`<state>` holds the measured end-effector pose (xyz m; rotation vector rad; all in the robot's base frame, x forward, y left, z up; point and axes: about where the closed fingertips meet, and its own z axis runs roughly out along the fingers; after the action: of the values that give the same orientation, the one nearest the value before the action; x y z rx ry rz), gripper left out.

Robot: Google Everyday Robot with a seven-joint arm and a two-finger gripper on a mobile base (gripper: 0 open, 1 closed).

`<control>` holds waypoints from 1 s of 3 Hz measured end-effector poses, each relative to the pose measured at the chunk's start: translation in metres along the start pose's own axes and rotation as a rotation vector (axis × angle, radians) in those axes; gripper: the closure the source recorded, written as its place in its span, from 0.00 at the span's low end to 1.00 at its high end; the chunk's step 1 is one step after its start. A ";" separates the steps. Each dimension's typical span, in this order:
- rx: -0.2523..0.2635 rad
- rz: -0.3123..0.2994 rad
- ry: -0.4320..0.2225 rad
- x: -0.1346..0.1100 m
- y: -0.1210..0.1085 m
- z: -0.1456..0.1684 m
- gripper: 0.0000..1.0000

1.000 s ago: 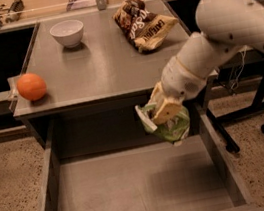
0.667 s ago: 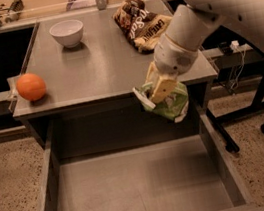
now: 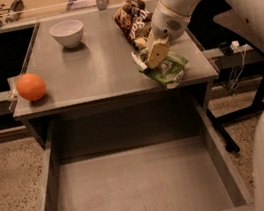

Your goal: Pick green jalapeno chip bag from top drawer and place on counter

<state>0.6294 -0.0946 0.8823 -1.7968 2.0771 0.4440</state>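
The green jalapeno chip bag (image 3: 169,69) is just below my opening gripper (image 3: 155,55), at the front right part of the counter (image 3: 95,68); I cannot tell whether its bottom touches the surface. The gripper is opening at the bag's upper left edge, with the white arm reaching in from the upper right. The top drawer (image 3: 136,188) stands pulled out below the counter, its grey floor bare.
An orange (image 3: 31,87) sits at the counter's left edge. A white bowl (image 3: 67,33) stands at the back left. A brown-and-yellow snack bag (image 3: 132,20) lies at the back right, just behind my gripper. A black chair base (image 3: 253,101) stands to the right.
My gripper has lifted the green bag up out of the drawer space and moved it back over the counter's front right part.
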 end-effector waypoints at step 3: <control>0.152 0.110 -0.138 -0.008 -0.065 -0.030 0.14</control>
<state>0.6927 -0.1104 0.9130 -1.5279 2.0616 0.4144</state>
